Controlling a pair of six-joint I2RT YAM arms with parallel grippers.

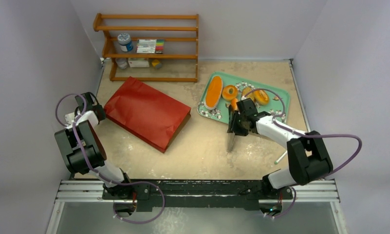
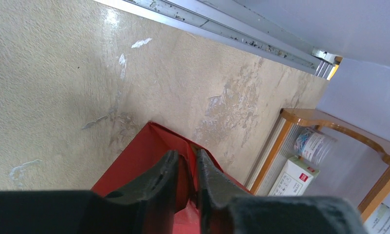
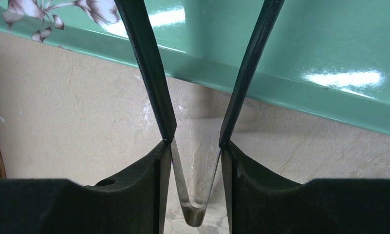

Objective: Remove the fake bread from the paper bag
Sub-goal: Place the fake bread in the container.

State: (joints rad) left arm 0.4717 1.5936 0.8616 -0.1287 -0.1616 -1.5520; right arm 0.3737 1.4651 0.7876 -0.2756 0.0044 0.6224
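Note:
The red paper bag (image 1: 146, 113) lies flat on the left half of the table, its brown-lined mouth facing right. My left gripper (image 1: 99, 111) sits at the bag's left corner. In the left wrist view that gripper (image 2: 187, 158) is narrowly open, with a fold of the bag (image 2: 139, 161) in the gap. The fake bread lies on the green tray (image 1: 251, 80): a long loaf (image 1: 213, 92), a bun (image 1: 229, 92) and another piece (image 1: 261, 96). My right gripper (image 1: 236, 124) hovers by the tray's near edge, shut on metal tongs (image 3: 154, 73) whose arms spread toward the tray (image 3: 300, 48).
A wooden shelf (image 1: 149, 48) with a jar (image 1: 125, 42) and boxes stands at the back, close behind the bag. The shelf (image 2: 324, 119) also shows right of my left fingers. A thin white stick (image 1: 280, 157) lies near the right arm's base.

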